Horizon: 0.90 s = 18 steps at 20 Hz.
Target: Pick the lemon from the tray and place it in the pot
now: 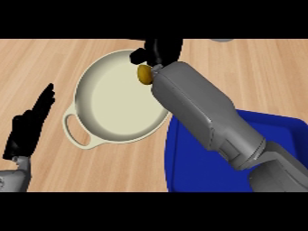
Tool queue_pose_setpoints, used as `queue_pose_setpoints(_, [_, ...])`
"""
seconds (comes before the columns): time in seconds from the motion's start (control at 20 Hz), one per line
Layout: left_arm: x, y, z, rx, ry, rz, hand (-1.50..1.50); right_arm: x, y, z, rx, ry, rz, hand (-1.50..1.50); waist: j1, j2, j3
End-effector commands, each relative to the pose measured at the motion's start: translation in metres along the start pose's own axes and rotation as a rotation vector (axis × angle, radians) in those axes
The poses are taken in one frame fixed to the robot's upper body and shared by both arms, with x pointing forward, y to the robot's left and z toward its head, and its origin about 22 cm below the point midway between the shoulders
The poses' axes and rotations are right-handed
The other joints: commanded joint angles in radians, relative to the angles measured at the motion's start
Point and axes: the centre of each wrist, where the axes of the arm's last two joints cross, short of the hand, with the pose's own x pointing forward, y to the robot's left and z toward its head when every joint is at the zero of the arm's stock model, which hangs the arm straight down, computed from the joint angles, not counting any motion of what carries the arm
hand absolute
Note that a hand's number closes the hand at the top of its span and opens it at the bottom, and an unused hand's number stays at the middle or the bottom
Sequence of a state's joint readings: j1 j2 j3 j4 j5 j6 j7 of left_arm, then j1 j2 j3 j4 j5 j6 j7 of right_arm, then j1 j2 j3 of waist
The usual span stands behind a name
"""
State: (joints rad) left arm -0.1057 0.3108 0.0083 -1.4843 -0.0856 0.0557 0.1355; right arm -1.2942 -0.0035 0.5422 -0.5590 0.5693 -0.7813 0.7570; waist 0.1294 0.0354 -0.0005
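Just above pot (pixel 114 104), right hand (pixel 158 50) has let go of lemon (pixel 144 75)

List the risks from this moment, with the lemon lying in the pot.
1. The lemon lies in the pot near its far right side, not in its middle. Nudged here, it might roll across the pot.
2. The right forearm lies across the pot's right rim and over the tray. Withdrawing low could nudge either one.
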Motion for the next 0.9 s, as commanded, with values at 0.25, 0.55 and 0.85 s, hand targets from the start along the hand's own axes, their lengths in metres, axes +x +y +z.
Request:
queue_pose_setpoints(0.25, [0.000,0.007,-0.001,0.021,0.016,0.020,0.00,0.024,-0.016,0.006,-0.160,0.008,-0.400,-1.50,-0.035,-0.015,0.000])
queue_pose_setpoints(0.55, [-0.018,0.012,0.014,0.054,0.058,-0.005,0.00,0.008,-0.005,0.034,-0.059,0.023,-0.490,-1.50,-0.068,-0.023,0.000])
queue_pose_setpoints(0.85, [-0.019,0.015,0.029,0.107,0.073,0.014,0.00,-0.008,-0.004,0.079,-0.009,0.009,-0.591,-1.50,-0.125,-0.041,0.001])
